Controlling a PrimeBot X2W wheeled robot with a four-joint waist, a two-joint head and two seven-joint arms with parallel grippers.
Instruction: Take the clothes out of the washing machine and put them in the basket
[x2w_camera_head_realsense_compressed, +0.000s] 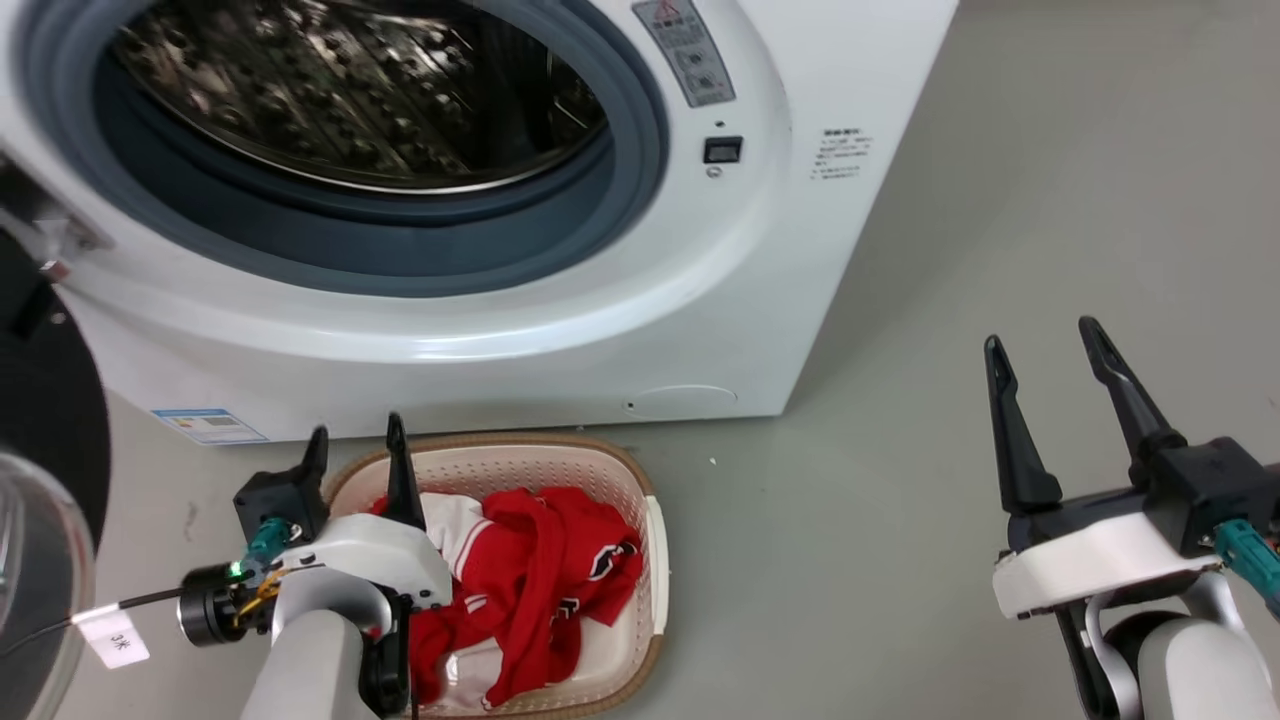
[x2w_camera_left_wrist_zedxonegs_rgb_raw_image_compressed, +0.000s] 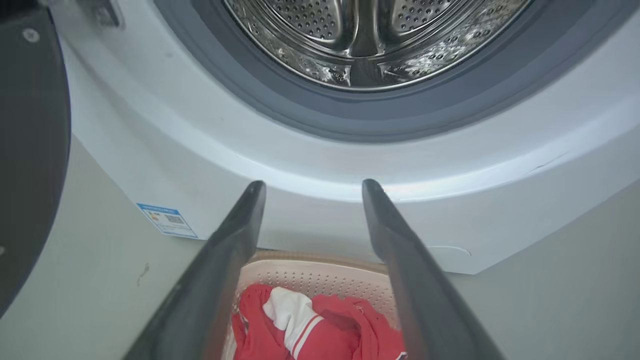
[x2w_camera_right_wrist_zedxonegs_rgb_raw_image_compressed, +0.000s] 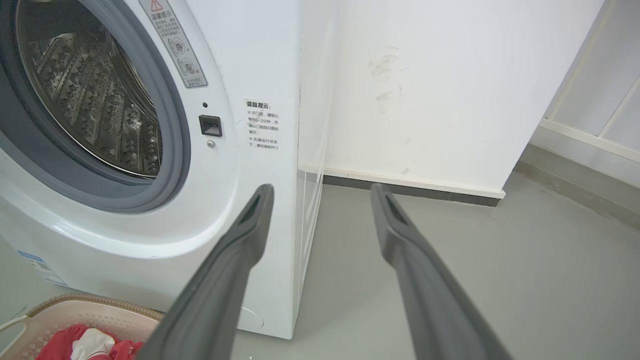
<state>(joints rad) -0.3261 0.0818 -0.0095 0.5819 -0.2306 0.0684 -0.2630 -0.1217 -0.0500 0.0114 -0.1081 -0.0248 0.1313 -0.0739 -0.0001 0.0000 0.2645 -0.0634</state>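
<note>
The red and white clothes (x2w_camera_head_realsense_compressed: 545, 590) lie heaped in the cream basket (x2w_camera_head_realsense_compressed: 655, 545) on the floor in front of the white washing machine (x2w_camera_head_realsense_compressed: 560, 290). Its porthole stands open and the steel drum (x2w_camera_head_realsense_compressed: 350, 85) shows bare metal. My left gripper (x2w_camera_head_realsense_compressed: 358, 442) hovers open over the basket's left end, nothing between its fingers. In the left wrist view the clothes (x2w_camera_left_wrist_zedxonegs_rgb_raw_image_compressed: 310, 325) and basket (x2w_camera_left_wrist_zedxonegs_rgb_raw_image_compressed: 320, 280) sit below the left gripper (x2w_camera_left_wrist_zedxonegs_rgb_raw_image_compressed: 312, 187). My right gripper (x2w_camera_head_realsense_compressed: 1043, 345) is open over bare floor at the right, also empty. The right wrist view shows it (x2w_camera_right_wrist_zedxonegs_rgb_raw_image_compressed: 322, 192) by the machine's corner, the basket (x2w_camera_right_wrist_zedxonegs_rgb_raw_image_compressed: 75, 307) at lower left.
The machine's dark-framed glass door (x2w_camera_head_realsense_compressed: 40, 440) hangs open at the far left, close to my left arm. Grey floor (x2w_camera_head_realsense_compressed: 1000, 250) spreads to the right of the machine. A white wall (x2w_camera_right_wrist_zedxonegs_rgb_raw_image_compressed: 425, 90) and a baseboard stand behind it.
</note>
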